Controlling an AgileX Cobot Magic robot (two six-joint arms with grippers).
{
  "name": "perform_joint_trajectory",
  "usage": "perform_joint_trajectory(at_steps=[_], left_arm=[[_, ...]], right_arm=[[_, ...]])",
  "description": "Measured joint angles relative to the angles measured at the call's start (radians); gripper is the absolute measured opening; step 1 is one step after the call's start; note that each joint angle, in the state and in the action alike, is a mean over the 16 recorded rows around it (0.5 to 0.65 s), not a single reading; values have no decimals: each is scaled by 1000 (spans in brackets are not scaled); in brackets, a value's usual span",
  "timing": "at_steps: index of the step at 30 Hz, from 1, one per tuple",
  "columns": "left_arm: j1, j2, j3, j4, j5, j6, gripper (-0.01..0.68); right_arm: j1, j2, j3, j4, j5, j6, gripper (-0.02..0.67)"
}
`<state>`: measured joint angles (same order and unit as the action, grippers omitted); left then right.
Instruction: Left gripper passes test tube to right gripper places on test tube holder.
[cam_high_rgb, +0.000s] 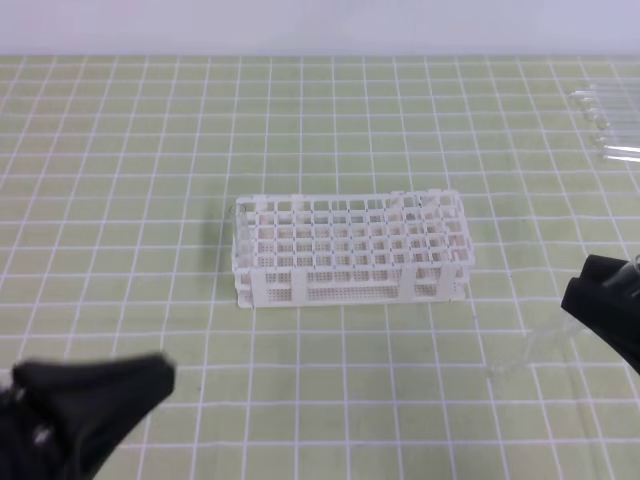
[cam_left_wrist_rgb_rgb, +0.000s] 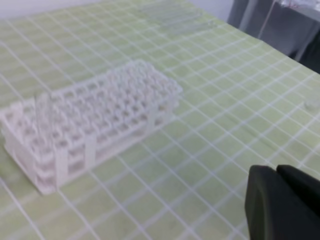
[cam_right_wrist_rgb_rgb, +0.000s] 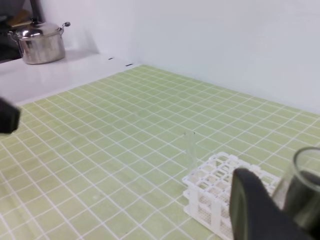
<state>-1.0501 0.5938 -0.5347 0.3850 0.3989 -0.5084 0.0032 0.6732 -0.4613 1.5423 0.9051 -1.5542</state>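
A pale green mat (cam_high_rgb: 320, 100) ruled in white squares covers the table, with a white wall behind it. In the right wrist view the right gripper (cam_right_wrist_rgb_rgb: 280, 200) appears clenched on the test tube (cam_right_wrist_rgb_rgb: 300, 180). The tube's open rimmed mouth sits close to the lens, with a dark finger (cam_right_wrist_rgb_rgb: 250, 210) beside the glass. From overhead the tube shows only faintly, slanting out below this gripper toward the near side of the mat. The left gripper (cam_left_wrist_rgb_rgb: 280, 195) hangs low at the near left, well apart from the tube. Its dark fingers are blurred, so I cannot tell whether they are parted or closed. The test tube holder (cam_high_rgb: 350, 250) stands mid-table between the arms, with another clear tube (cam_right_wrist_rgb_rgb: 190, 147) standing in a hole near its end. A bundle of spare tubes (cam_high_rgb: 610, 120) lies at the far right, and a steel pot (cam_right_wrist_rgb_rgb: 41, 42) sits on a side counter. Placing seems to be the step in hand. To do it well, bring the tube upright with its closed end down, centre it over a free hole away from the occupied one, and lower it straight. Release only once both tiers guide it.
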Motion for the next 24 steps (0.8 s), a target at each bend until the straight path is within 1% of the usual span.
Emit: perform_joint_trajectory(at_steps=[6,11,24], left_arm=[[0,-155,97,-46,52,-1,-2],[0,-226,154,-64,76,-5,-2],[0,-263,181,-70,135,-13,-2]], right_arm=[[0,0,0,0,-2,0,101],[0,0,0,0,-3,0,101],[0,0,0,12,-6,0,101]])
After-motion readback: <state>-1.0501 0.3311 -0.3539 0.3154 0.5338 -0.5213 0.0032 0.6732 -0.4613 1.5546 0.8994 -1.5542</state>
